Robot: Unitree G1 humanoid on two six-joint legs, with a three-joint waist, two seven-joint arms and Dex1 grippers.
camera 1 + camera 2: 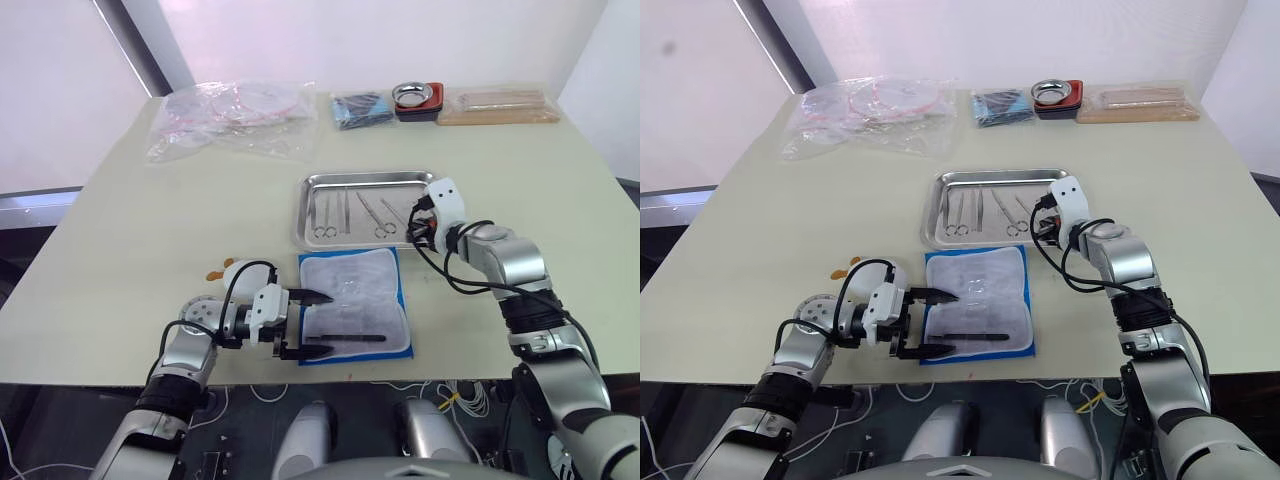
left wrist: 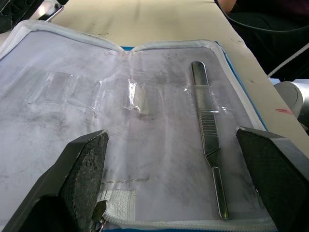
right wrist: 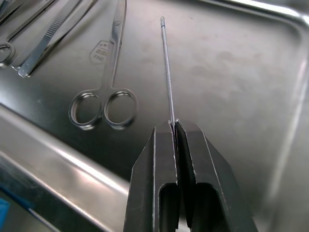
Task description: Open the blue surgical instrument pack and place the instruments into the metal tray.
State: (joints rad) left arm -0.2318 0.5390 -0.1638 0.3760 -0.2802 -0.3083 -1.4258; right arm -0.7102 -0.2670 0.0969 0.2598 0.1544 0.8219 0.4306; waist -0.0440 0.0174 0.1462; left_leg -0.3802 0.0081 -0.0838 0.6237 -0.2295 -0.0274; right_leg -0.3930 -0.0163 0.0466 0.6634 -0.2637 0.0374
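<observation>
Steel probe (image 3: 167, 67) pinched by right gripper (image 3: 174, 126) over metal tray (image 1: 310, 185); release next. Left gripper (image 1: 312, 324) spread beside last scalpel handle (image 2: 207, 140).

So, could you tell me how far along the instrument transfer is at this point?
The blue surgical instrument pack lies unzipped and open, and several scissors and forceps already rest in the metal tray. The right gripper is shut on a thin probe over the tray. One tool is left in the pack, with the open left gripper at it.
</observation>
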